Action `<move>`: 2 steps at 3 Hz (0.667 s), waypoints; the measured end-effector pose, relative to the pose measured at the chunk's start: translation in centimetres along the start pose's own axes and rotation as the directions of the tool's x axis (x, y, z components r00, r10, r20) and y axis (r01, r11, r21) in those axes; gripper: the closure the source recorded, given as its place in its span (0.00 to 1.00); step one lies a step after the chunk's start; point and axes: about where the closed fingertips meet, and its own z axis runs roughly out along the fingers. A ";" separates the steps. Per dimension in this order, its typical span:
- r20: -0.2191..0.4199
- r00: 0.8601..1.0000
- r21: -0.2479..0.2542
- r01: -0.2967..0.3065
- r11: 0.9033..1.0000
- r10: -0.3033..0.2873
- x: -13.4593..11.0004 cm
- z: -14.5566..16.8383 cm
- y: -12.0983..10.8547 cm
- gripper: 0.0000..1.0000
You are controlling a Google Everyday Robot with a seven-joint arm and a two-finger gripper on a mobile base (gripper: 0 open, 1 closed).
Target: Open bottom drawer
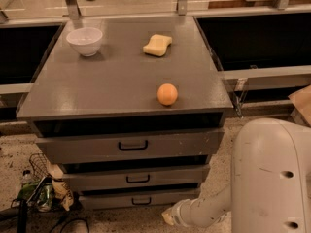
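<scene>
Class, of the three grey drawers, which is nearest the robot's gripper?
The bottom drawer, slimmest front and smallest handle; the gripper sits low by its right end, well below the other two.

The square grey worktop [97, 91] has a sheen and the slim grey bottom drawer [107, 201] looks matt. The round white bowl [84, 41] is glossy. The claw [168, 217], at the end of a smooth white arm, sits low at that drawer's right end.

hand [168, 217] low, right of bottom drawer [112, 201]
</scene>
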 end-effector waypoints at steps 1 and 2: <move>0.014 1.000 0.005 -0.009 1.000 0.009 -0.5 1.5 -0.4 0.96; 0.014 1.000 0.005 -0.009 1.000 0.009 -0.5 1.5 -0.4 0.73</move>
